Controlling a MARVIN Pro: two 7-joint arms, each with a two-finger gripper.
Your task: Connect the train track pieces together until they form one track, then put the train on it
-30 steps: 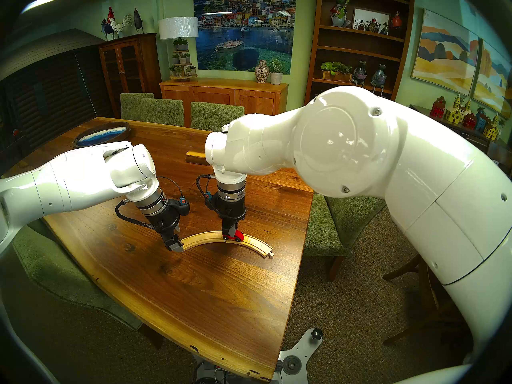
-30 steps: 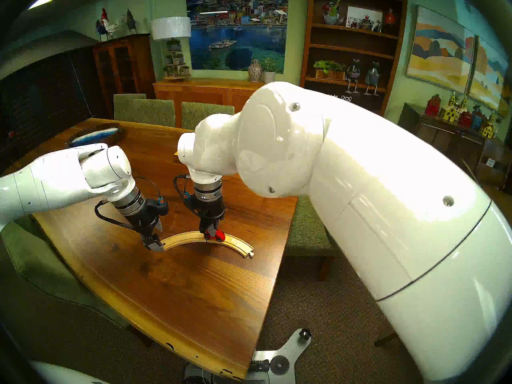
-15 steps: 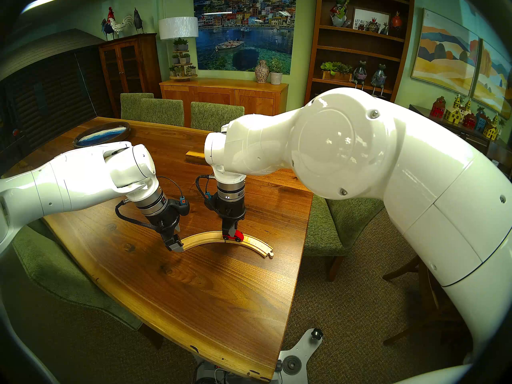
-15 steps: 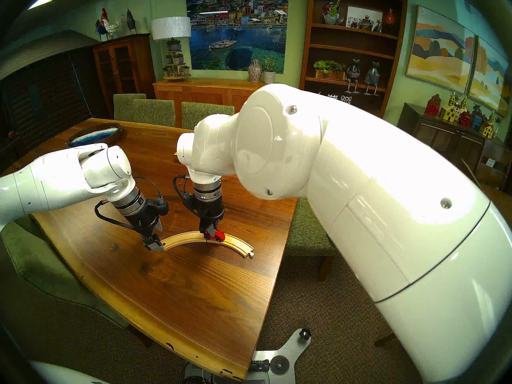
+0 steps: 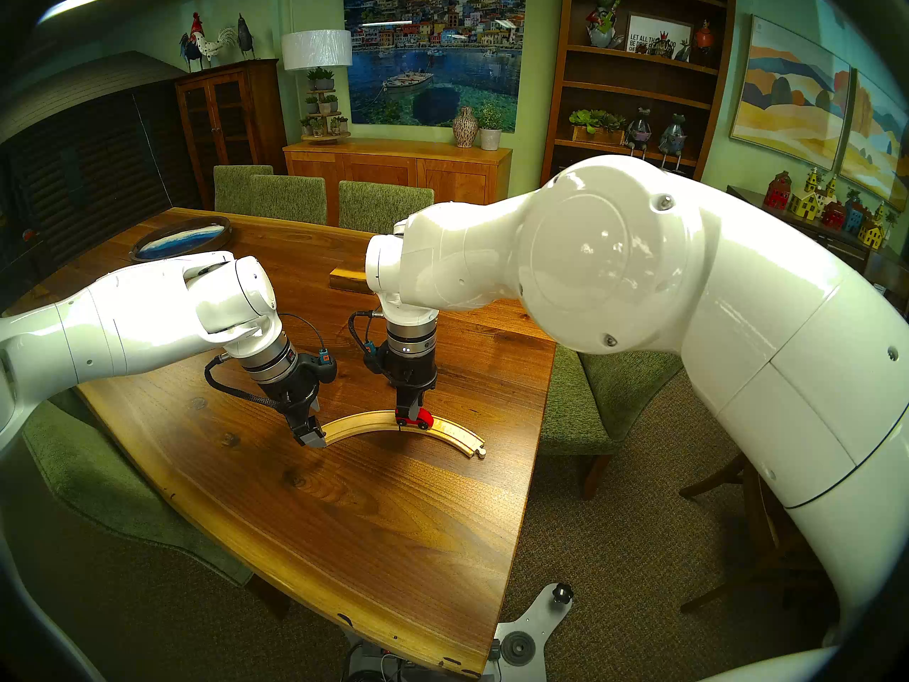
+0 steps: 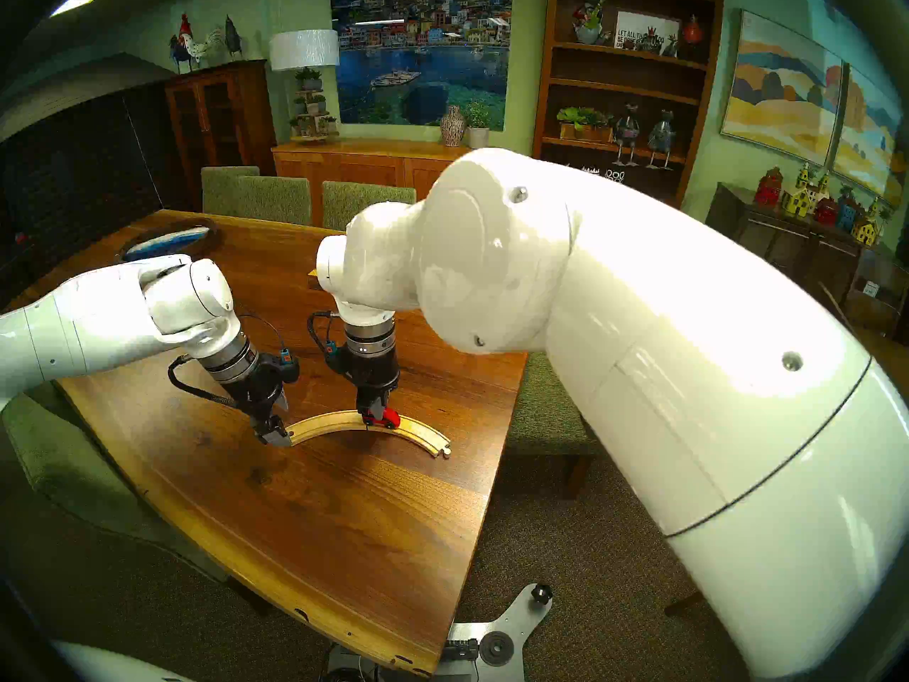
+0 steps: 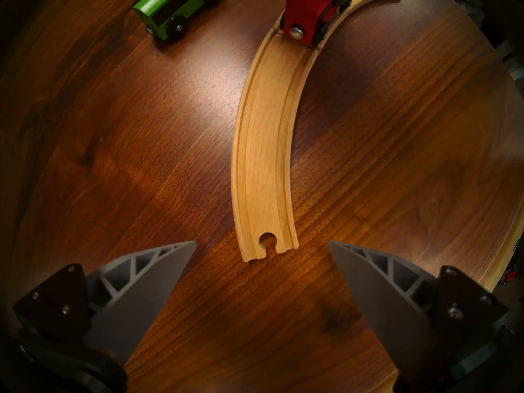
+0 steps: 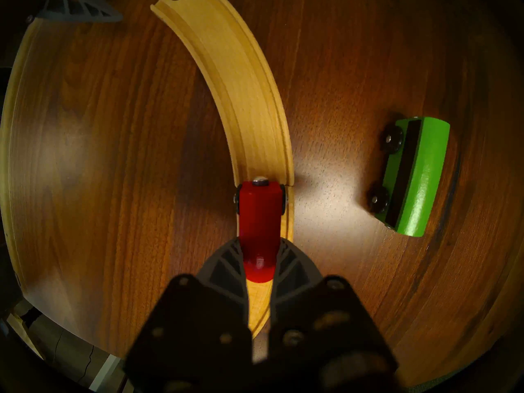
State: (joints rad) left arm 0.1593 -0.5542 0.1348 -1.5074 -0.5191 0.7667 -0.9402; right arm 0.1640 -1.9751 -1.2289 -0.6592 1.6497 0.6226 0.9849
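The only writing is a framed sign (image 5: pixel 658 32) on the bookshelf, beginning "LET ALL TH"; the rest is hidden or too small to read. Two curved track pieces lie joined as one track (image 5: pixel 366 421) on the table (image 5: pixel 374 533), a peg at its right end and a socket at its left end. There are two train cars: the red engine (image 8: pixel 259 213) sits on the track just past the joint, pinched at its nose by the right gripper (image 8: pixel 259 266); the green carriage (image 8: pixel 415 175) stands on the table beyond the track, well apart from it. The left gripper (image 7: pixel 262 249) hangs spread wide and empty at the track's socket end. The table's near edge is well clear of the track, with bare wood between.
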